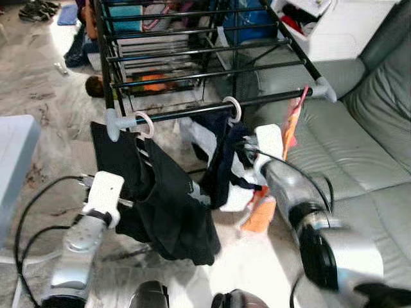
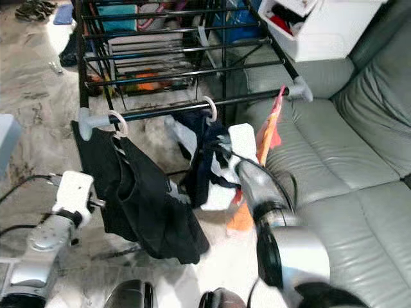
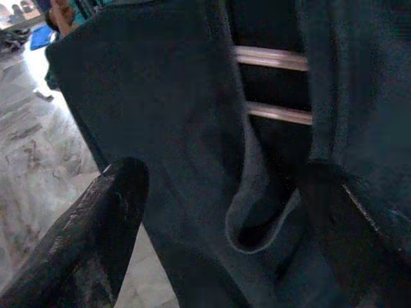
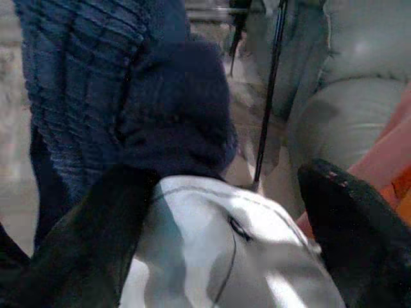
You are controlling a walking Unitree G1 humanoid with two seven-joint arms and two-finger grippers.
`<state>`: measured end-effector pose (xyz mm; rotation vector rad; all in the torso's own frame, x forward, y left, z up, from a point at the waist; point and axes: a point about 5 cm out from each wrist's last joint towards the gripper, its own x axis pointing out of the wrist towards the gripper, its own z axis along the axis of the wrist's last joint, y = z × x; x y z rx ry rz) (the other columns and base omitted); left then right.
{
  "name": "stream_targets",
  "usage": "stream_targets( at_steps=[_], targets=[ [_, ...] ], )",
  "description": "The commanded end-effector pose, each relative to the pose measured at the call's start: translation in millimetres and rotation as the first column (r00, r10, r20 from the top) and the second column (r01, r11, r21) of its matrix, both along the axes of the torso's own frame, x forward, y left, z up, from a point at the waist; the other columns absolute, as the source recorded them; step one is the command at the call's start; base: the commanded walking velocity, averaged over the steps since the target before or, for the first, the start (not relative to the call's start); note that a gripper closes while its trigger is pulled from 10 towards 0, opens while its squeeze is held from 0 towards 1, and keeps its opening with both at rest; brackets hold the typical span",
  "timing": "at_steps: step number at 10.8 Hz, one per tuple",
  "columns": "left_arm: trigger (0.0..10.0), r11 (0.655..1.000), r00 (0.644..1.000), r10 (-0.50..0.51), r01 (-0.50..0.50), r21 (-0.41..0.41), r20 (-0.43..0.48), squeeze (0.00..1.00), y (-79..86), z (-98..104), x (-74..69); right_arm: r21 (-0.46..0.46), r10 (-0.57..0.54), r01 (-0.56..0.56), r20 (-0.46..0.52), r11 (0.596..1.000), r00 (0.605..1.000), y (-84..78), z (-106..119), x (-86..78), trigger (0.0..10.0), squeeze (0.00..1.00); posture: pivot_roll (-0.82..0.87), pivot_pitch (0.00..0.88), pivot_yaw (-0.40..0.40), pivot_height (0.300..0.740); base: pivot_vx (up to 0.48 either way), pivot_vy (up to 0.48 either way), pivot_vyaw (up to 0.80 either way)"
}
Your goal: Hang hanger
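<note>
Two white plastic hanger hooks looped over the front black rail of the metal drying rack: left white hook carrying a limp black garment, right white hook carrying a dark navy garment with white patches. Left gripper nosed right up against the black cloth, fingers spread apart with fabric between them, not clamped. Right gripper pushed in at the navy garment, fingers wide open, pale fabric bulging between them. Probably light and floppy, this load: soft cloth that slides and bunches, stiff only at the thin plastic hook and shoulders, so best taken near the hook, not by the cloth. An orange cloth dangling off the rail's right end beside the grey leather sofa. Behind, a white bin with red and dark items inside, contents otherwise too small to tell
</note>
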<state>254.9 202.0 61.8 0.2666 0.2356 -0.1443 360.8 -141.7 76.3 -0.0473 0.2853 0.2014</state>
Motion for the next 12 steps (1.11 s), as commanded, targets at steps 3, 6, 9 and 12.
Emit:
stream_targets(
  at_steps=[3,6,9,12],
  targets=[
    [10.0,1.000,1.000,0.001,-0.001,-0.009,0.029,0.00,-8.1,-3,-3.0,0.026,-0.042,0.039,0.118,0.999,0.992,-15.0,-2,-10.5,10.0,1.00,0.04,0.000,-0.084,0.740,0.000,0.000,0.00],
    [10.0,0.999,0.998,-0.033,0.035,-0.025,0.046,0.00,-16.5,-2,0.2,-0.032,0.004,0.004,0.253,0.999,0.967,-12.0,3,-20.7,10.0,1.00,0.03,0.000,-0.067,0.740,0.000,0.000,0.00],
    [10.0,0.999,0.994,0.045,-0.042,-0.034,0.096,0.00,-8.2,1,-11.8,0.013,-0.052,0.051,0.360,0.999,0.932,-24.8,11,-42.6,10.0,1.00,0.02,0.000,-0.046,0.740,0.000,0.000,0.00],
    [10.0,0.998,0.990,0.058,-0.056,-0.020,0.126,0.00,-5.4,6,-13.9,-0.140,-0.126,0.199,0.412,0.970,0.903,-36.3,7,-68.7,10.0,0.00,0.01,0.000,-0.029,0.740,0.000,0.000,0.00]
  ],
)
